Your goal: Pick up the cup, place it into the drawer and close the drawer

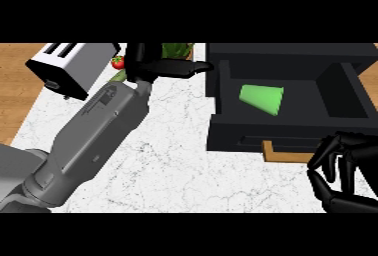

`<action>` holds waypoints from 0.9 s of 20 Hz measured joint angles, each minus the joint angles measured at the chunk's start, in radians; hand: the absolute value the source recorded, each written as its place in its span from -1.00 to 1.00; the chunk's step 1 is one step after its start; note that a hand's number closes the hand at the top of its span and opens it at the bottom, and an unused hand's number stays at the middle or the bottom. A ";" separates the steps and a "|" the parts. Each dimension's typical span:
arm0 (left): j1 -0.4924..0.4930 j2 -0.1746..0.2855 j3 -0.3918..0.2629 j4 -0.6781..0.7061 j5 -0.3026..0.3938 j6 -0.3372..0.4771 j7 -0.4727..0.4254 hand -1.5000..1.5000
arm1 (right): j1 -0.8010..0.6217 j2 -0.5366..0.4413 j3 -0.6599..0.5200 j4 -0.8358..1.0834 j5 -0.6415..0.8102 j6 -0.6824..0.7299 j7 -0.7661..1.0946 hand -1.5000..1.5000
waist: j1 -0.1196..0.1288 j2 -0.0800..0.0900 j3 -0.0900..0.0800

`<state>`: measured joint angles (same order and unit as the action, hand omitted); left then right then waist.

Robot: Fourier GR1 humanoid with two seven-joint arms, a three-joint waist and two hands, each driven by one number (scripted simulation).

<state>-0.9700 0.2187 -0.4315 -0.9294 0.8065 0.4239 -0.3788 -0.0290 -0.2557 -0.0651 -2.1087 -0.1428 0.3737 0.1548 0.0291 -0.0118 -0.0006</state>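
One cup (263, 98), light green, lies on its side inside the drawer (347, 95), left of the middle, wide mouth toward the lower right. One drawer only, black, pulled open over the right part of the desk (177, 165), w/ one undivided space inside. The pale wood handle (284, 152) sits on the front wall, facing the lower edge.

Two hands in view. Left hand (159, 65) is up top, near the drawer's upper left corner but apart from it; its thumb stretches out to the right, fingers up, open, holding nothing. Its grey forearm runs diagonally from bottom left across the white marbled desk. Right hand (343, 172) is at bottom right, just in front of the drawer's front wall and right beside the handle's right end. Its fingers (325, 150) are loosely bent and point down, closed on nothing (can't tell if a tip touches the handle).

Other stuff, all at the back left: one toaster (70, 67), silver and black w/ two slots; one small red tomato (118, 62) btw. toaster and left hand; some green leaves (177, 50) behind that hand, partly hidden.
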 measured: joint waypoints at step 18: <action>0.565 0.293 0.111 -0.495 0.045 -0.150 0.043 -1.00 | -0.056 -0.078 0.206 0.234 0.582 -0.052 -0.205 1.00 | 0.000 0.011 0.001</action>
<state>-0.4045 0.5119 -0.3202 -1.4245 0.8512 0.2743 -0.3360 -0.0851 -0.3336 0.1407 -1.8751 0.4387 0.3216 -0.0499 0.0290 -0.0010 0.0000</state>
